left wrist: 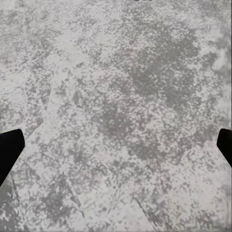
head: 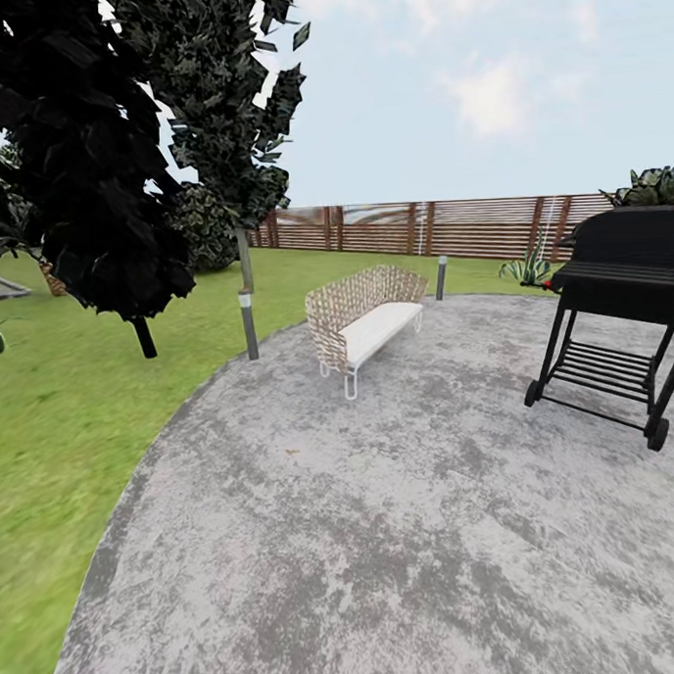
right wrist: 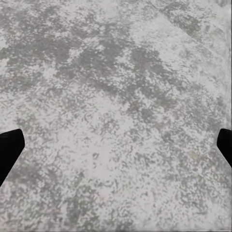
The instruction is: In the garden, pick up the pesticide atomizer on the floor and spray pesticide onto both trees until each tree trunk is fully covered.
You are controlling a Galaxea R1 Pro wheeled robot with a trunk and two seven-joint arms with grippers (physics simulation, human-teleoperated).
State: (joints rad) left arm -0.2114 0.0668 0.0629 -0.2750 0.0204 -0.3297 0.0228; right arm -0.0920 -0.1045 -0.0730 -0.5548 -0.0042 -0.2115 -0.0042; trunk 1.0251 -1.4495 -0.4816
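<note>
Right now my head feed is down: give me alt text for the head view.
A grey mottled paved patio fills the foreground, with a wicker bench ahead and a black grill at right. Lawn and a dark-leaved tree lie left, a slatted wooden fence behind.

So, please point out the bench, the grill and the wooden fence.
bench (head: 376, 330): head view, on its white seat cushion.
grill (head: 633, 265): head view, on its black body.
wooden fence (head: 470, 228): head view, on the brown slats.
</note>
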